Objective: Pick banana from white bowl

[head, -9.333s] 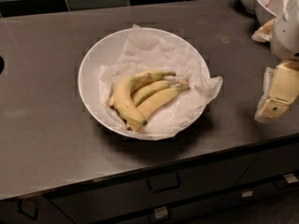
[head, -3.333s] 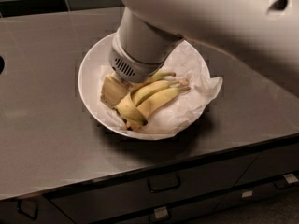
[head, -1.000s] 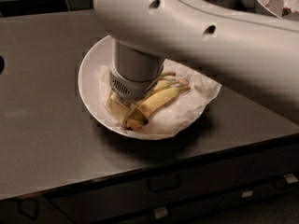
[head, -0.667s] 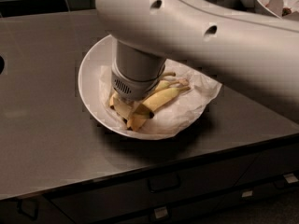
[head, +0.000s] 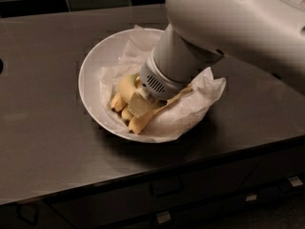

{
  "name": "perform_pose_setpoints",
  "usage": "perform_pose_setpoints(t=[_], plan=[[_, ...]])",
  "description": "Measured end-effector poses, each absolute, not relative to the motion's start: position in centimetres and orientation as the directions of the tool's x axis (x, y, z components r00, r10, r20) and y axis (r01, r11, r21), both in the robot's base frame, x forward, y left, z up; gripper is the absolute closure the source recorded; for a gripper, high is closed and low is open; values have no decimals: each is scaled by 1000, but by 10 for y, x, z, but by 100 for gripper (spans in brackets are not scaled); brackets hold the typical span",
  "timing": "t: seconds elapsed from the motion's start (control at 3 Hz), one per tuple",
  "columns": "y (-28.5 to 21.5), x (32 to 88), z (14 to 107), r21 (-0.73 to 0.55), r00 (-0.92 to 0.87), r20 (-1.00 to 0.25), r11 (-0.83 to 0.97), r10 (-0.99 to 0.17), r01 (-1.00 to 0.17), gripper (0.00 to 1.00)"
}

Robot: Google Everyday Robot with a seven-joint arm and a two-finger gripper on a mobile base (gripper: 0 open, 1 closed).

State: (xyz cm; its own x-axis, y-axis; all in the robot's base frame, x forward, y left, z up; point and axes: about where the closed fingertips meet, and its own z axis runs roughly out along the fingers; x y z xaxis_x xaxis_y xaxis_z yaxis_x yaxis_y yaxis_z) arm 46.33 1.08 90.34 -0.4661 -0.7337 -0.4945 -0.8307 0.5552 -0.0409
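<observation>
The white bowl stands on the dark counter, lined with crumpled white paper. Several yellow bananas lie in it. The thick curved banana is at the left of the bunch, pressed against the gripper. A slimmer banana points to the bowl's front. My gripper is down in the bowl on top of the bunch, touching the thick banana. The wide white arm comes in from the upper right and hides the right half of the bananas and the bowl's far right side.
The bowl sits on a dark steel counter with a tiled wall behind. Drawers with handles run below the front edge. A dark round opening is at the counter's left edge.
The arm has swung so that it now leans in from the upper right. The gripper stays down on the bananas, and the thick banana has shifted slightly in the bowl.
</observation>
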Motion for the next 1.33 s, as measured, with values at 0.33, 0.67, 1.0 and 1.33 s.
perform_pose_setpoints(t=[0.33,0.67,1.0,1.33], plan=[[-14,464,921,1,-437,-603,547,-667,-837,100],[-36,467,937,59,-401,-698,510,-594,-858,100],[-40,461,960,51,-281,-758,375,-588,-925,100],[-39,457,964,-14,-190,-759,309,-622,-951,100]])
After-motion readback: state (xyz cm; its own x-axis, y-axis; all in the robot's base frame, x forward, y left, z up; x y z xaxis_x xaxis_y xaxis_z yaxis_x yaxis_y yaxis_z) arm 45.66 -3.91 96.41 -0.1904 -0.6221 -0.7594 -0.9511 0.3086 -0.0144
